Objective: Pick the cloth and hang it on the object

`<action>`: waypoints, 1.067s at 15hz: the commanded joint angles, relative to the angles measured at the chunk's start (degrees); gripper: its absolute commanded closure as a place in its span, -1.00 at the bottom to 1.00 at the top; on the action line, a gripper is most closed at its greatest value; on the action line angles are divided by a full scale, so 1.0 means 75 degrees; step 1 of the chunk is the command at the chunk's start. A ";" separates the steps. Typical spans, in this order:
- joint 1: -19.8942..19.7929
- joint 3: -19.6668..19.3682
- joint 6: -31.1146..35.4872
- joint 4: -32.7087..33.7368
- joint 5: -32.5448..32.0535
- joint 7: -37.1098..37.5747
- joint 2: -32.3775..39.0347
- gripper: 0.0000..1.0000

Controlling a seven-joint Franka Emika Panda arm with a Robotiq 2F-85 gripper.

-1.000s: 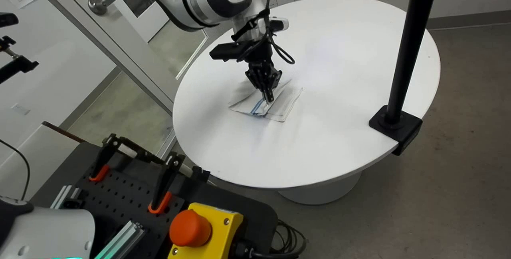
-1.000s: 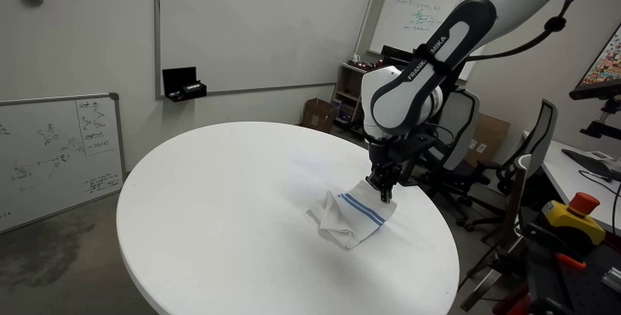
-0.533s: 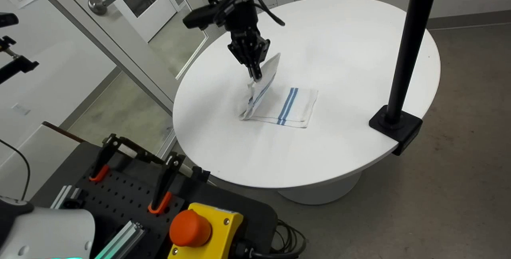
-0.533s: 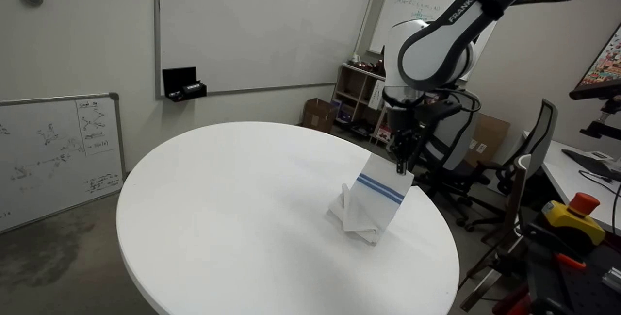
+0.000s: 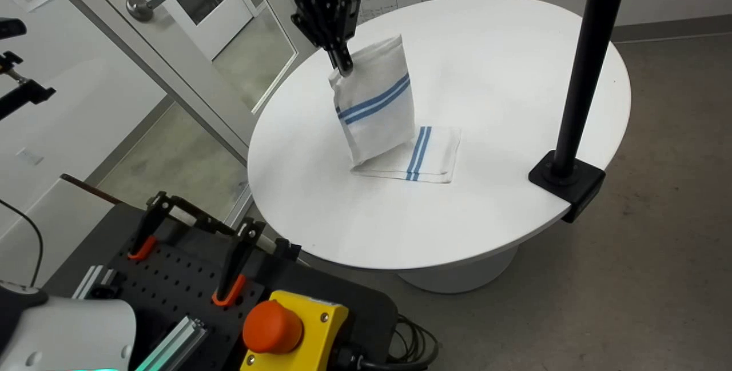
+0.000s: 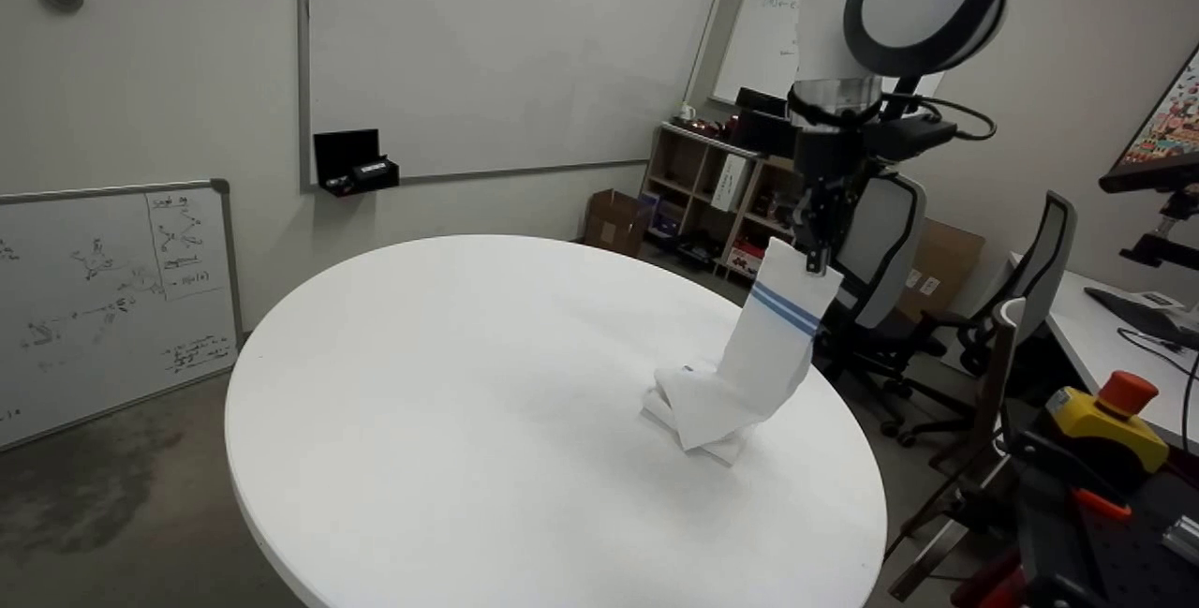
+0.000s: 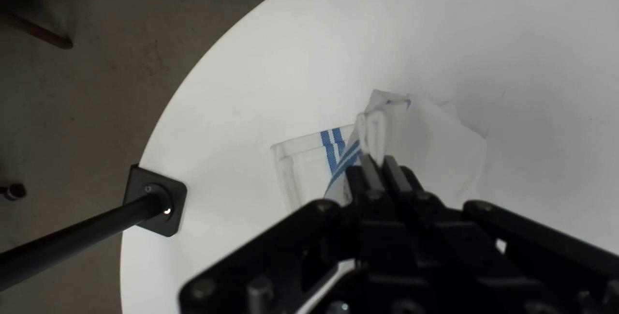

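Observation:
The cloth is white with blue double stripes. In both exterior views its raised part hangs from my gripper, while its lower folded part rests on the round white table. In the wrist view the fingertips are shut on a folded edge of the cloth, and a striped flap lies on the table to their left. A black pole stands in a square clamp base on the table edge, apart from the cloth. The pole also shows in the wrist view.
A dark cart with a yellow box and red emergency button stands beside the table. Black clamps with orange pads are on the cart. Office chairs and a shelf stand beyond the table. A door is behind the arm.
My gripper has risen, staying shut on the cloth. The held part of the cloth has lifted from the table into a tall hanging fold.

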 commanded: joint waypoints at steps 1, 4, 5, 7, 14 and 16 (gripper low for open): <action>0.0002 -0.0012 -0.0552 -0.0325 -0.0408 -0.0032 -0.0957 0.95; -0.0026 0.0020 -0.0987 -0.0231 -0.0770 0.0028 -0.1460 0.95; -0.0043 0.0043 -0.1083 -0.0224 -0.0844 0.0028 -0.1598 0.95; -0.0058 0.0090 -0.1325 -0.0156 -0.1001 0.0027 -0.1859 0.95; -0.0126 0.0233 -0.1975 0.0357 -0.1135 0.0064 -0.2428 0.95; -0.0147 0.0252 -0.2140 0.0596 -0.1128 0.0088 -0.2513 0.95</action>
